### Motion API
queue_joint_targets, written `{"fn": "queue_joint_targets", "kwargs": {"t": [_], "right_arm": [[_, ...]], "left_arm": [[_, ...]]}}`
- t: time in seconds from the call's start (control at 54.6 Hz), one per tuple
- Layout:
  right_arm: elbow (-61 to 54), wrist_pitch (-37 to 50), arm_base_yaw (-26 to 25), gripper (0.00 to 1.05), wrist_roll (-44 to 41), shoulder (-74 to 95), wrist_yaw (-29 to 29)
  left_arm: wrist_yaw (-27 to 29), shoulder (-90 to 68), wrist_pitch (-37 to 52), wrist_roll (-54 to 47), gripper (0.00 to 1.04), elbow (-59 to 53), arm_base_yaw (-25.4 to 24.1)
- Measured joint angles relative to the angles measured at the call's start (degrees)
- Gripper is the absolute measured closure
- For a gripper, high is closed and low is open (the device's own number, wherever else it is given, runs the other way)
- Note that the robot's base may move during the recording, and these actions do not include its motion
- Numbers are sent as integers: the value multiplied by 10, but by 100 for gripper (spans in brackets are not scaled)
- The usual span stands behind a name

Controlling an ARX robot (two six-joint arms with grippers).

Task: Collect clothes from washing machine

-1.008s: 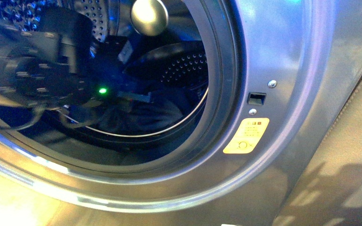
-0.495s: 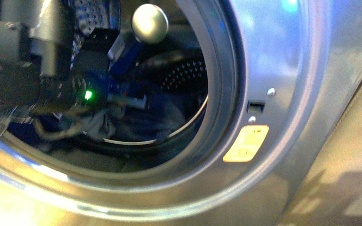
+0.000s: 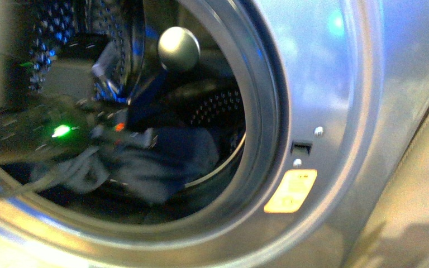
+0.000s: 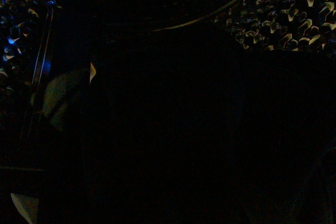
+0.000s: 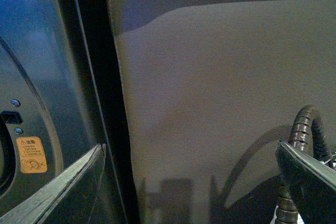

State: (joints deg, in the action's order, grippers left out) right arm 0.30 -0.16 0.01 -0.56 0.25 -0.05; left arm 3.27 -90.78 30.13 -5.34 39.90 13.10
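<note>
The washing machine (image 3: pixel 335 84) fills the front view, a grey metallic front with a round open mouth and a dimpled steel drum (image 3: pixel 218 103) inside. The clothes (image 3: pixel 165 162), a grey-blue bundle, hang over the lower lip of the drum mouth. My left gripper (image 3: pixel 137 137) is shut on the clothes at their upper left, and its blurred arm with a green light (image 3: pixel 60 131) enters from the left. The left wrist view is dark. My right gripper (image 5: pixel 191 182) stands open outside the machine with nothing between its fingers (image 5: pixel 68 182), facing a tan panel (image 5: pixel 220 103).
An orange label (image 3: pixel 290 191) and a dark latch slot (image 3: pixel 301 148) sit on the machine's front, right of the mouth. A round silver knob (image 3: pixel 179 49) shows at the top of the mouth. The tan panel (image 3: pixel 419 212) stands to the machine's right.
My left arm has pulled back to the left and the clothes have come with it, rising from inside the drum onto the lower lip of the mouth.
</note>
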Motion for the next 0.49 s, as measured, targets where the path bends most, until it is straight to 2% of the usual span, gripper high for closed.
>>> {"fn": "queue_joint_targets", "kwargs": {"t": [0.495], "right_arm": [[0, 0, 0, 8, 0, 0, 0]], "left_arm": [[-40, 142, -45, 15, 90, -43, -9]]}}
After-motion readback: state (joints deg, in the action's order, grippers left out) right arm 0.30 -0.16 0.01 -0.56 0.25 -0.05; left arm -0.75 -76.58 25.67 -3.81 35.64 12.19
